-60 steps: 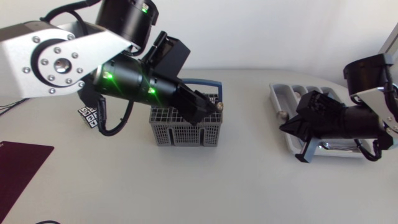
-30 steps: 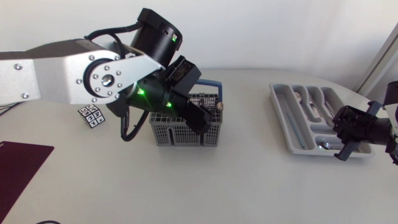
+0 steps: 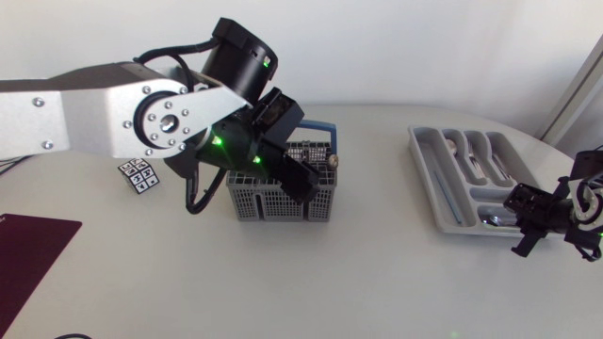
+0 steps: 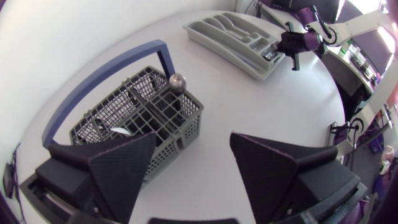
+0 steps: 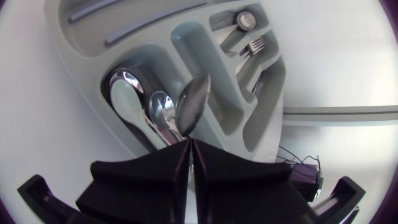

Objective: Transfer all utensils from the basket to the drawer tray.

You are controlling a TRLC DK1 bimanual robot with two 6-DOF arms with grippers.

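Note:
The grey wire basket with a blue handle stands mid-table; a utensil with a round metal end sticks up from it, also seen from above. My left gripper hovers over the basket, open, its fingers empty. The grey drawer tray lies at the right with forks and spoons in its compartments. My right gripper is at the tray's near right corner, shut on a spoon that points out over the tray, above two spoons lying there.
A small marker card lies left of the basket. A dark red mat covers the table's near left corner. Open tabletop lies between the basket and the tray.
My right arm has dropped from high over the tray's middle to its near right corner, still shut on the spoon. My left arm has sunk a little, still above the basket.

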